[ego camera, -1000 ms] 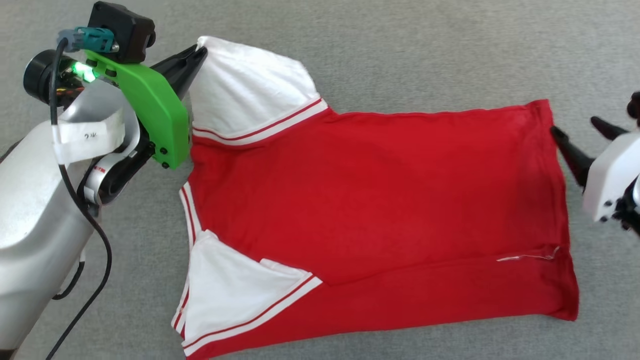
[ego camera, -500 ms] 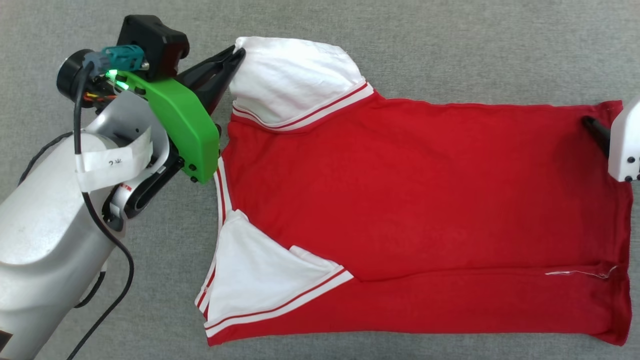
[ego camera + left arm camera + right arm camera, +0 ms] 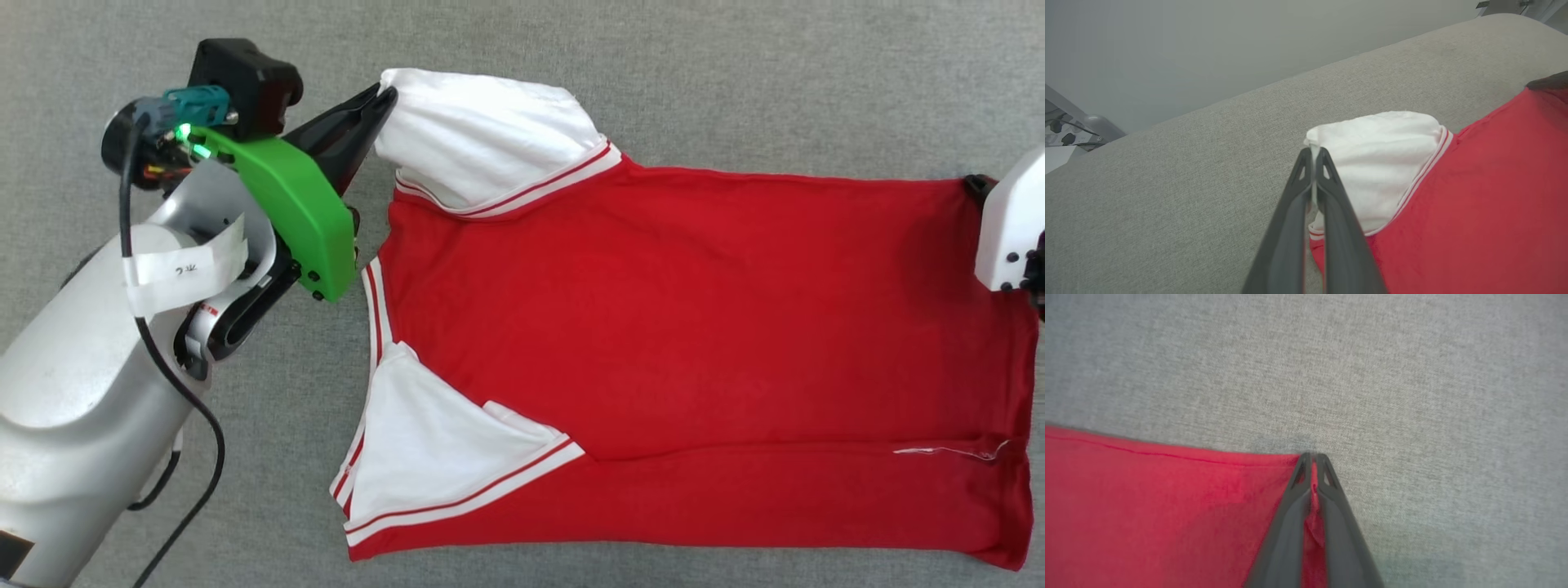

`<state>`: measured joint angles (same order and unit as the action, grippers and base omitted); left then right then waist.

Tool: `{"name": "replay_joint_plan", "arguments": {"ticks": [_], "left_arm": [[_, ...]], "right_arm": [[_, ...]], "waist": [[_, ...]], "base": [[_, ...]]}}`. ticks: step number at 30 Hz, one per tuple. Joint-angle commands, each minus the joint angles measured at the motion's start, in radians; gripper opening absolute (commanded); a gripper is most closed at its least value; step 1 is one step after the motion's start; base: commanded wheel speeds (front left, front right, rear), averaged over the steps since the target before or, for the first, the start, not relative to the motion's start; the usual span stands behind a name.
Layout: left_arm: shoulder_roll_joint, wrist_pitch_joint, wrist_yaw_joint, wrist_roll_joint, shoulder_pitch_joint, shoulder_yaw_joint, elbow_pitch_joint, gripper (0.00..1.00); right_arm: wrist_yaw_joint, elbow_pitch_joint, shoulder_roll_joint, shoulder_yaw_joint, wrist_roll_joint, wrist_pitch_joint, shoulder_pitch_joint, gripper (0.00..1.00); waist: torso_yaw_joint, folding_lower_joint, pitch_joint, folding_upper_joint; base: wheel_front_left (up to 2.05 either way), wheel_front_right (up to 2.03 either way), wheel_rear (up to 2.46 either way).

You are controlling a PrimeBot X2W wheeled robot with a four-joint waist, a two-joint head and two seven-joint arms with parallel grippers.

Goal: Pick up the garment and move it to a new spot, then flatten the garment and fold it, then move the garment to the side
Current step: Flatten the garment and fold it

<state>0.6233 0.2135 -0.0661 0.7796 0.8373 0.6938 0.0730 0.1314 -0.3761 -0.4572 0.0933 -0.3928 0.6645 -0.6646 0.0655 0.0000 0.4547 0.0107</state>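
Left wrist view has my left fingers (image 3: 1324, 163) pressed together on the outer edge of a white sleeve (image 3: 1380, 163), with a thin strip of white cloth showing between the tips. Right wrist view has my right fingers (image 3: 1321, 459) closed the same way on a hem corner of the red T-shirt (image 3: 1147, 506), red cloth pinched in the slot between them. On the head view, the left fingers (image 3: 371, 110) meet that sleeve (image 3: 482, 139) at its far-left corner, just ahead of the green wrist bracket (image 3: 294, 204). The right fingers (image 3: 973, 181) are mostly hidden behind the white wrist housing (image 3: 1008, 229) at the far hem corner. The T-shirt (image 3: 694, 327) lies spread between the two grips on the grey fabric worktop (image 3: 735, 82), with its collar end toward my left arm and its hem toward my right. A long crease runs along its near side, and the second white sleeve (image 3: 424, 441) lies flat at the near left.
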Motion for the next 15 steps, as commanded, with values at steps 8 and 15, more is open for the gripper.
{"name": "replay_joint_plan", "arguments": {"ticks": [8, 15], "left_arm": [[-0.016, -0.064, 0.015, 0.051, -0.097, -0.025, 0.046, 0.0], [-0.001, -0.09, 0.042, 0.072, -0.206, -0.018, 0.029, 0.0]], "right_arm": [[-0.001, 0.008, 0.004, -0.012, -0.034, -0.106, 0.071, 0.0], [-0.001, 0.082, -0.005, -0.047, -0.097, -0.195, 0.187, 0.0]], "waist": [[-0.018, 0.0, -0.126, -0.0107], [-0.02, 0.0, -0.214, -0.0107]], "base": [[0.0, 0.0, 0.0], [0.0, 0.0, 0.0]]}}
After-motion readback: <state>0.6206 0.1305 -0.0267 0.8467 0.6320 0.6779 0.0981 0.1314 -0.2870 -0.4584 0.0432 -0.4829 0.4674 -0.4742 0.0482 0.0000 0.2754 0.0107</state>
